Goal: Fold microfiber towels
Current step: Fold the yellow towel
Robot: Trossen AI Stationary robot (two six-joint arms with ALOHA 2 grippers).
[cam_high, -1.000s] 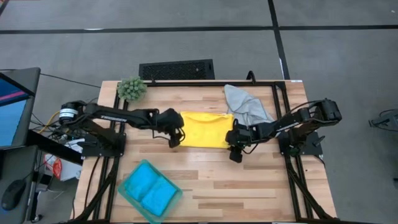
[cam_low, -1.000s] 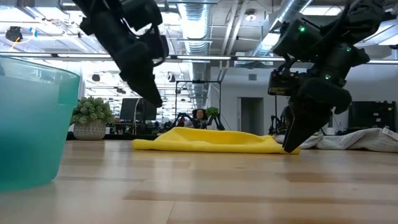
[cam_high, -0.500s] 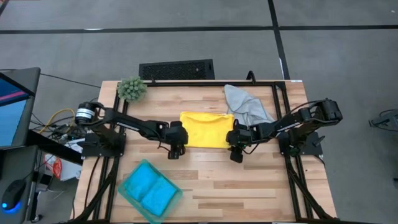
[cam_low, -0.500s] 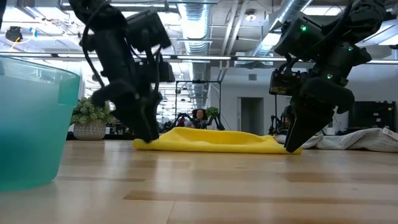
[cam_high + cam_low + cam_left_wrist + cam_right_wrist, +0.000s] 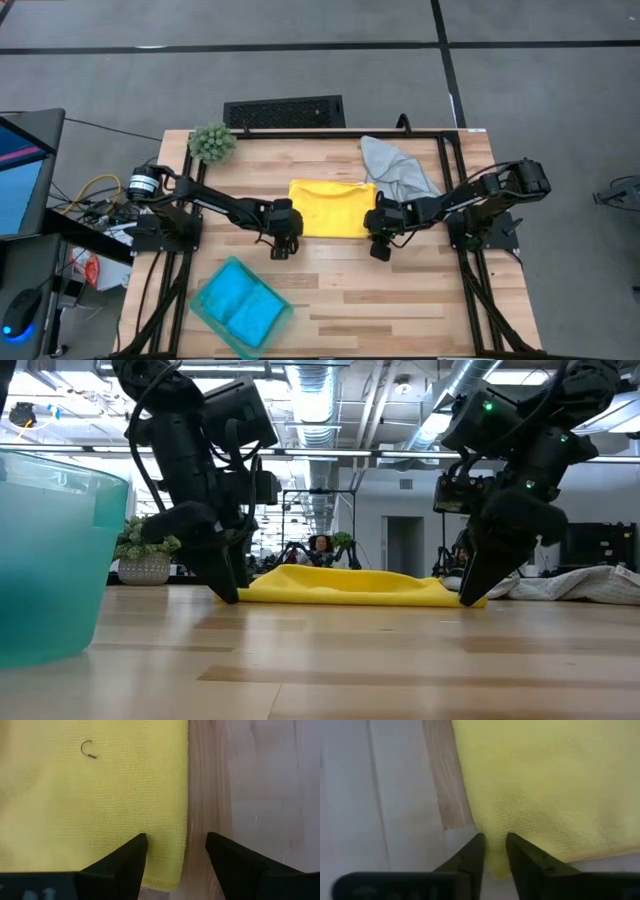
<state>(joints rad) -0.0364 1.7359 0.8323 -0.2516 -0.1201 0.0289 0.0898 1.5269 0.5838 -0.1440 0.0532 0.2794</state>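
My left gripper [image 5: 176, 845] stands open over the yellow towel [image 5: 330, 208] edge. My right gripper [image 5: 494, 849] is closing on its other corner

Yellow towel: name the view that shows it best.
The high view: the whole yellow towel lies flat between both grippers. The low view shows only its near edge; each wrist view shows one corner.

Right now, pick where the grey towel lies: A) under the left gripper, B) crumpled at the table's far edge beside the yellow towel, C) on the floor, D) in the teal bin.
B: the grey towel sits bunched beside the yellow towel.
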